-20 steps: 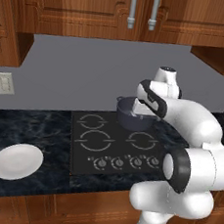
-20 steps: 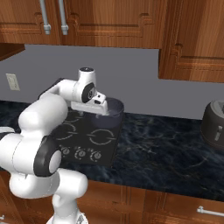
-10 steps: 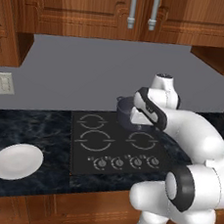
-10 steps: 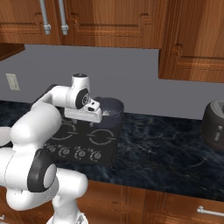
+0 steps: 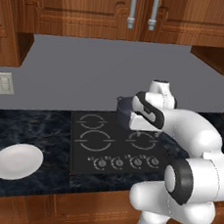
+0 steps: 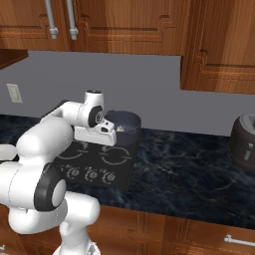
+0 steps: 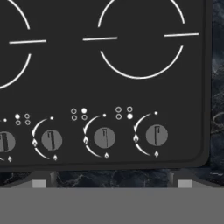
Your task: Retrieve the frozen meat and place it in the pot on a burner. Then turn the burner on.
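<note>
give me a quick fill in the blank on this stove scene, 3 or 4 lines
1. The pot sits on a ____ burner of the stove.
2. The white plate lies on the counter to the ____ of the stove in the left base view.
3. The claw is ____, holding nothing.
4. In the hand view, the claw looks down on a row of ____.

Missing words: back; left; open; knobs

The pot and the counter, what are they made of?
The pot looks like dark blue-grey metal with a dull finish, going by its thin, straight wall. The counter looks like polished dark stone, perhaps marble, with pale veins running through it. Being rendered, neither is certain.
</note>
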Robot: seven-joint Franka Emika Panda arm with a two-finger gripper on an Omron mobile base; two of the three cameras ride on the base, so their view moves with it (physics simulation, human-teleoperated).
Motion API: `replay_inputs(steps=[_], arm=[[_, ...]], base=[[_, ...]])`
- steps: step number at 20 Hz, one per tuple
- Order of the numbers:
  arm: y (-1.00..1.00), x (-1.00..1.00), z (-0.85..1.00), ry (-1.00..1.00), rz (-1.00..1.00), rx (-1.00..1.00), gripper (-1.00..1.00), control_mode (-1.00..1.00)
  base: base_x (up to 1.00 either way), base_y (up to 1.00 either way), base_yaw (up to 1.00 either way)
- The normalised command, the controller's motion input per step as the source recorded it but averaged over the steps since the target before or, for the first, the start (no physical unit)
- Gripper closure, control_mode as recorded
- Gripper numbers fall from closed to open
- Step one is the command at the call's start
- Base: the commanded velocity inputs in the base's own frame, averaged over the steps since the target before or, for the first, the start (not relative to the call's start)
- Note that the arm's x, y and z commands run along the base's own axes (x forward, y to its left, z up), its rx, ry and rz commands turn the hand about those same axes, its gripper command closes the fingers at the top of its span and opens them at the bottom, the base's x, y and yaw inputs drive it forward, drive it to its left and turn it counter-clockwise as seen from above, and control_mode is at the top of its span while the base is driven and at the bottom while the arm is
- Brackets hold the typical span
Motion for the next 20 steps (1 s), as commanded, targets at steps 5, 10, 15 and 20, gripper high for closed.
replay_inputs(steps=[5, 10, 15, 20], arm=[[0.08, -0.23, -0.08, 0.00, 0.00, 0.00, -1.00, -1.00], [0.19, -0.21, -0.09, 0.00, 0.00, 0.00, -1.00, -1.00], [0.21, -0.25, -0.28, -0.03, 0.00, -0.01, -1.00, -1.00], [-0.02, -0.03, -0.19, -0.09, 0.00, 0.00, -1.00, -1.00]], base=[[0.00, 0.00, 0.00], [0.00, 0.00, 0.00], [0.00, 0.00, 0.00], [0.00, 0.00, 0.00]])
